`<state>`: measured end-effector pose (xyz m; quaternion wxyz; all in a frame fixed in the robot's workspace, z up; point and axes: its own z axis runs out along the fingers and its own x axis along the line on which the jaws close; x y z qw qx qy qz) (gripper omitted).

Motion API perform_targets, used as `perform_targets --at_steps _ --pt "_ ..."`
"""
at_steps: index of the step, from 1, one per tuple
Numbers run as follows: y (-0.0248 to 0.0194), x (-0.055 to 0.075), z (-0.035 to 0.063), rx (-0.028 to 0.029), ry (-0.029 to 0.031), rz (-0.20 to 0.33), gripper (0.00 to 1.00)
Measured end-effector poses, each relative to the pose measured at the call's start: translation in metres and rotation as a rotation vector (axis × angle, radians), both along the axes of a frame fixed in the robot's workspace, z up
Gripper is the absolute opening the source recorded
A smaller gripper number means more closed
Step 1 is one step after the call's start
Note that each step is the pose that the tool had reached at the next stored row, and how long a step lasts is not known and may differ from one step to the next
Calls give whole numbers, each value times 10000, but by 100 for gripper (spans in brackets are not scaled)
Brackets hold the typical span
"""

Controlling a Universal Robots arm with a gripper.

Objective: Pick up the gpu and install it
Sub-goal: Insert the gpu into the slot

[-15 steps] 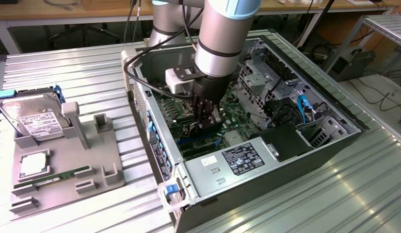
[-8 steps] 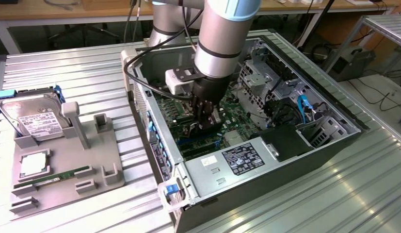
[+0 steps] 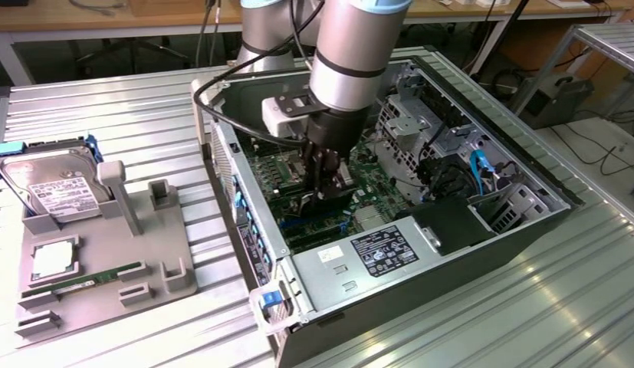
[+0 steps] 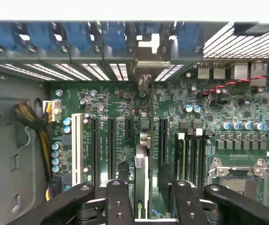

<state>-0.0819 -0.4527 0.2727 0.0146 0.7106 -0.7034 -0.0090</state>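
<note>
At the exterior frame's centre, the end effector (image 3: pixel 327 193) stands open astride the gpu (image 4: pixel 142 180), seated edge-on in the motherboard (image 4: pixel 209 117).

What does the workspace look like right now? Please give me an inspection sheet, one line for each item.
Surface: ribbed metal table carrying an open computer case and a grey holder.
Job's things: gpu stands edge-on in a motherboard slot, bracket at the case's rear wall.
Clutter: hard drive and green RAM stick on the holder.
Grippers: gripper open, fingers either side of the gpu, gaps visible.
Cables: yellow-black bundle and red-black wires inside the case.
Surroundings: benches, floor cables.
</note>
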Motion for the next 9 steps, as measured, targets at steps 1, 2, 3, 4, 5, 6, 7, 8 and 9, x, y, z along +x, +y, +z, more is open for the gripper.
perform_targets --at_steps 1,2,3,4,5,6,7,8,9 --pt "0 0 33 0 0 1 40" --pt "1 -2 58 -2 1 0 40" --pt "3 -5 73 -2 1 -2 40" --pt "7 -8 82 -5 0 -1 40" --pt "14 -11 86 -15 0 1 38" --pt "28 -15 87 -37 -1 0 32" --pt "51 -19 88 -87 0 1 25" --pt "66 -24 88 -121 0 1 25" --pt "82 -29 87 -161 0 1 19"
